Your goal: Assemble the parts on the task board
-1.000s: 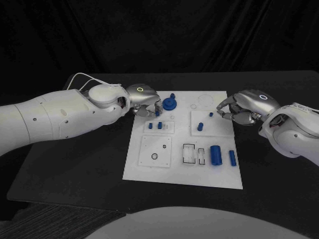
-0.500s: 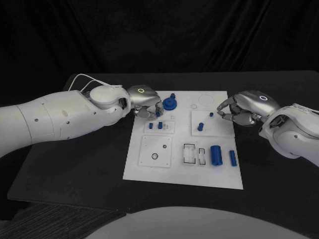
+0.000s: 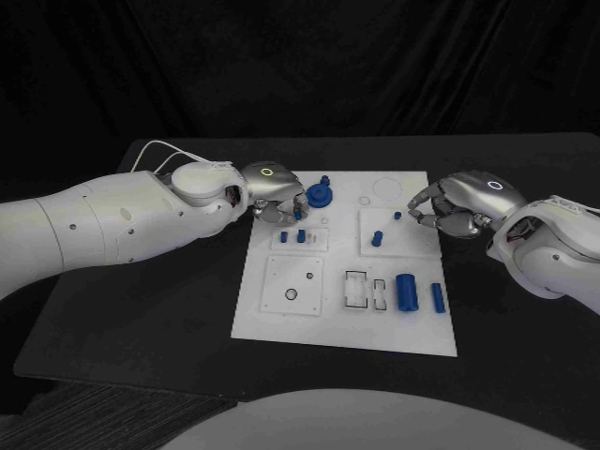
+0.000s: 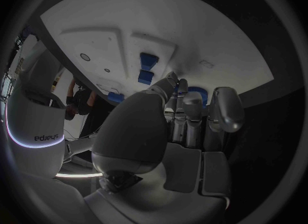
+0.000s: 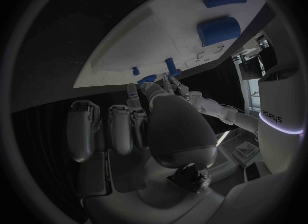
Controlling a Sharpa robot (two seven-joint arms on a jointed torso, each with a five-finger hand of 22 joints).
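Here left hand [image 3: 273, 192] and right hand [image 3: 465, 206] flank task board [image 3: 300, 319] edges, fingers curled, grip unclear.

black table [image 3: 152, 309] | dark curtain [image 3: 300, 66] behind it

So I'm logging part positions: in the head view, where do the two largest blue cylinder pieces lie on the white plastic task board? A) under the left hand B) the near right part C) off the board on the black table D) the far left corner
B: the two largest blue cylinder pieces lie side by side on the near right part of the white plastic task board, away from both hands.
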